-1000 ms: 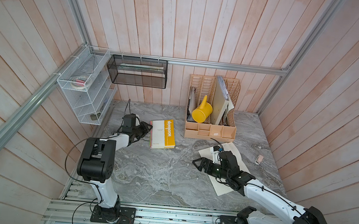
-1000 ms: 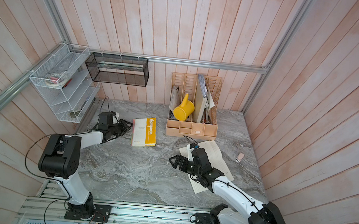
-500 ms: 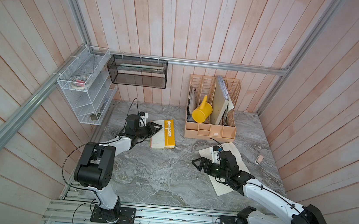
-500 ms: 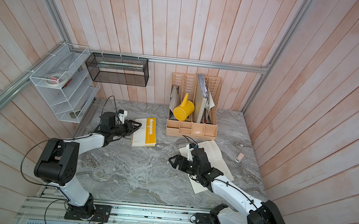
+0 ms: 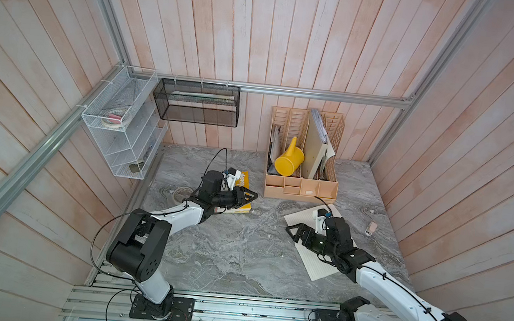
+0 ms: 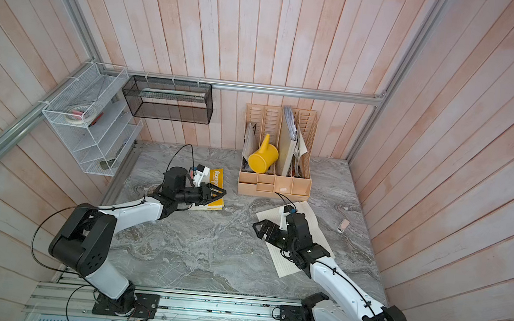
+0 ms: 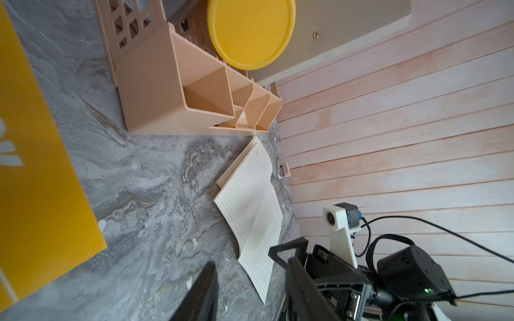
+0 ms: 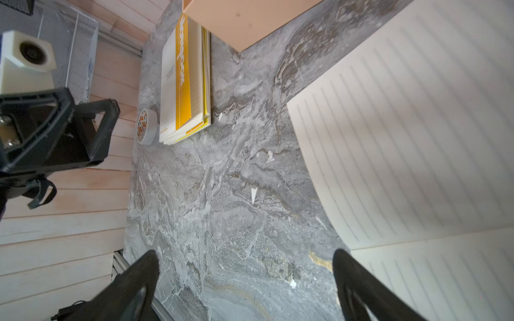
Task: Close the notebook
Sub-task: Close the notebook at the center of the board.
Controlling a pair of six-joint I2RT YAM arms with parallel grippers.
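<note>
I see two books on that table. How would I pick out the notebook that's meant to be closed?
Find the peach desk organizer at the back wall of the grey marble table. Just in front of it, towards the right-hand wall, lies the open notebook. It shows bare cream lined pages, whereas the yellow-and-white book further left is shut.

The table (image 5: pixel 233 250) middle is bare; the open notebook (image 5: pixel 308 263) covers its right part, the beige organizer (image 5: pixel 299 190) and yellow book (image 5: pixel 245 179) block the far side
</note>
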